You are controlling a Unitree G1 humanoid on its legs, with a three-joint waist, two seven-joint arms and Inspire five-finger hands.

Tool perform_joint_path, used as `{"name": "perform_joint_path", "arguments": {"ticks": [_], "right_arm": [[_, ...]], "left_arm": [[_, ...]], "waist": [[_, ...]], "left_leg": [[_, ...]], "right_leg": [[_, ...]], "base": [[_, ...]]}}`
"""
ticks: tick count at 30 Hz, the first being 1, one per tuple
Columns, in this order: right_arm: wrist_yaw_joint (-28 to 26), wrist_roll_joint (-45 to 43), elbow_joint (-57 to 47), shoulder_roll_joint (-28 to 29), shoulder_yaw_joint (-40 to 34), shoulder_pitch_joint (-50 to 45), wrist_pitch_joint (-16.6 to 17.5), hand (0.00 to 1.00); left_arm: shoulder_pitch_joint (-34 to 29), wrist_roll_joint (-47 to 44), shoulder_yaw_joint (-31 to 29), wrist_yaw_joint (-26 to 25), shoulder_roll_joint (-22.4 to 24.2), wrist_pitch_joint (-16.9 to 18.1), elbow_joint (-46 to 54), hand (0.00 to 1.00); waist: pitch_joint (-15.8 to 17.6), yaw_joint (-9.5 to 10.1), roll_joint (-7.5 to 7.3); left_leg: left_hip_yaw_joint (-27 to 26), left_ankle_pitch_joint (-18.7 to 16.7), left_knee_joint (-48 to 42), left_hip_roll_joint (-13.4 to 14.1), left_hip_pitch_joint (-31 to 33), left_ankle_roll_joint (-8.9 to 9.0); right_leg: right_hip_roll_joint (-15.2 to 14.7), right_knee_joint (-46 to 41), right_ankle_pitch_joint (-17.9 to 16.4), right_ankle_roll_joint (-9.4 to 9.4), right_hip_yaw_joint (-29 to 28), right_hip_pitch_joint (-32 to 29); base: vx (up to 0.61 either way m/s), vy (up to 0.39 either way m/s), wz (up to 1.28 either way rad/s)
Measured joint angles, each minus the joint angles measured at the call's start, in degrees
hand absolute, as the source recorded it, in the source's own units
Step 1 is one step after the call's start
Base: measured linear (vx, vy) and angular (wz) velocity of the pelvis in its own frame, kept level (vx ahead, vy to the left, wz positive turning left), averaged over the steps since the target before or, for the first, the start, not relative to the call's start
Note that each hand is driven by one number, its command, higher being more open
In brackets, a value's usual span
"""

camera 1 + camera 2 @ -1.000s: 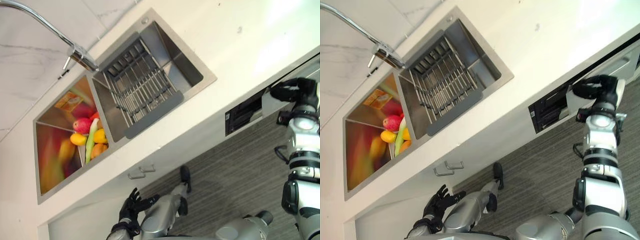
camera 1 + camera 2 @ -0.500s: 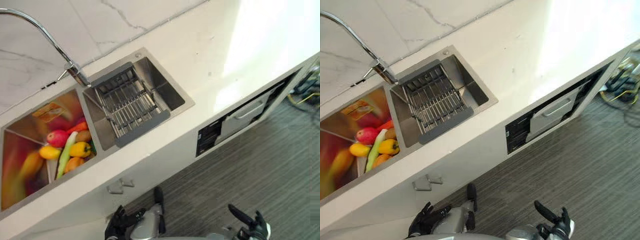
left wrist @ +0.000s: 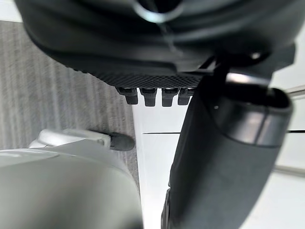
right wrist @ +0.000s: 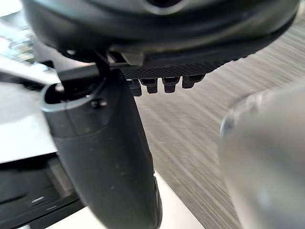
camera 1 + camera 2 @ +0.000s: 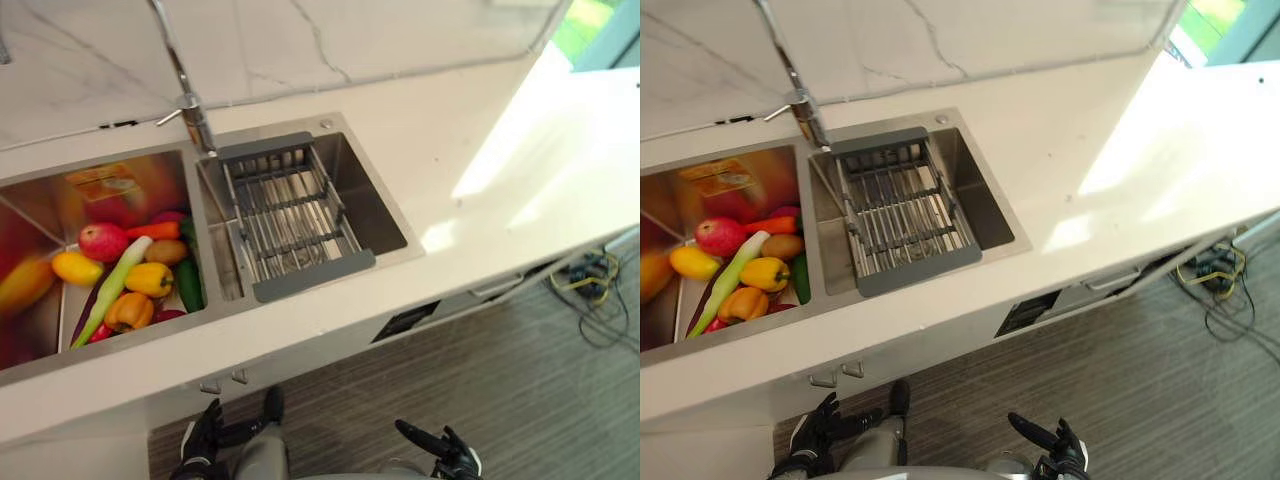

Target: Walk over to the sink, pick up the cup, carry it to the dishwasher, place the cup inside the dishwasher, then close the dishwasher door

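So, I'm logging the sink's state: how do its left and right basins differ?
The left basin holds a heap of fruit and vegetables; the right basin holds a grey drying rack. The left basin's walls mirror bright colours; the right basin's are plain grey. Both are steel, set side by side in the white counter.

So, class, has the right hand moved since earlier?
Yes: the right hand has dropped away from the dark panel below the counter, down towards the floor.
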State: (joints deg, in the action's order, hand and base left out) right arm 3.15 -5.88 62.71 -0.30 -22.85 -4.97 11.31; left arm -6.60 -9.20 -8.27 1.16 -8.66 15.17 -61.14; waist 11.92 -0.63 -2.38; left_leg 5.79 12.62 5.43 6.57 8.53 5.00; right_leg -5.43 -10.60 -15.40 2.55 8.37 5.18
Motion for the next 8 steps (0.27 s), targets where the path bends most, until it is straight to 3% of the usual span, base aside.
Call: {"name": "perform_joint_path", "arguments": {"ticks": [1,2,3,4,5,6,7,8], "right_arm": [[0.7,0.9,-1.1,0.7,0.9,-0.5,0.6,1.00],[1.0,1.0,-1.1,1.1,0.5,-1.3,0.5,1.00],[1.9,1.0,-1.2,1.8,-0.4,-2.0,0.1,1.00],[2.3,1.1,-1.7,1.5,-0.1,-2.9,0.1,1.00],[2.4,1.1,-2.1,1.5,0.2,-3.4,0.0,1.00],[2.4,1.6,-2.4,1.8,0.6,-4.3,-0.1,1.00],[1.9,1.7,-2.5,1.8,0.7,-4.3,-0.5,1.00],[1.6,3.3,-2.7,0.9,1.7,-4.0,-0.5,1.00]], "left_arm": [[0.6,1.4,-1.7,0.7,-0.9,-0.5,-0.3,1.00],[1.5,2.1,-2.3,0.8,-1.5,-0.9,-0.5,1.00],[2.1,2.4,-4.1,1.2,-1.6,-1.1,0.7,1.00],[1.3,2.4,-6.4,0.4,0.2,-0.7,1.9,1.00],[0.3,2.4,-7.6,0.4,1.0,-0.7,2.1,1.00],[-0.8,2.4,-9.3,0.4,2.7,-0.7,2.3,1.00],[-1.0,2.1,-10.4,0.3,3.5,-0.7,2.3,1.00],[-1.9,1.9,-10.7,-0.1,4.6,-0.5,2.3,1.00]], "waist": [[0.1,-0.65,-2.02],[-0.4,-0.76,-3.26],[0.0,-0.48,-6.16],[0.6,0.60,-4.67],[0.1,0.55,-3.59],[-0.8,0.63,-2.19],[-0.9,0.98,-2.15],[-1.2,1.60,-0.55]], "left_leg": [[0.7,-0.9,-0.4,-1.3,0.5,0.28],[0.1,-3.1,-1.7,-2.1,1.2,-0.92],[-5.6,-6.6,-13.6,-4.9,5.0,-3.33],[-8.4,-14.5,-26.9,-5.9,4.8,-4.50],[-8.5,-17.0,-27.2,-5.7,3.6,-4.65],[-8.1,-18.8,-24.1,-4.9,1.0,-4.61],[-7.7,-18.3,-22.6,-4.8,-0.4,-4.49],[-7.0,-17.5,-20.2,-3.4,-2.4,-4.22]], "right_leg": [[2.4,2.2,0.7,0.13,-4.6,-0.6],[1.3,2.0,0.5,0.49,-2.4,-0.1],[-1.6,0.9,0.2,1.33,1.0,0.5],[-1.5,-4.8,0.3,1.55,1.1,0.9],[-0.6,-6.1,0.5,1.82,1.1,1.1],[0.7,-8.1,0.5,1.79,1.1,2.0],[1.0,-10.8,0.8,1.52,0.4,1.2],[2.0,-12.4,-0.6,-1.30,-1.7,-0.4]], "base": [[-0.08,-0.132,1.24],[0.04,-0.103,1.58],[0.17,-0.117,1.39],[0.20,-0.074,1.11],[0.18,-0.013,1.01],[0.08,-0.003,0.72],[0.09,-0.058,0.57],[0.05,-0.064,0.12]]}}
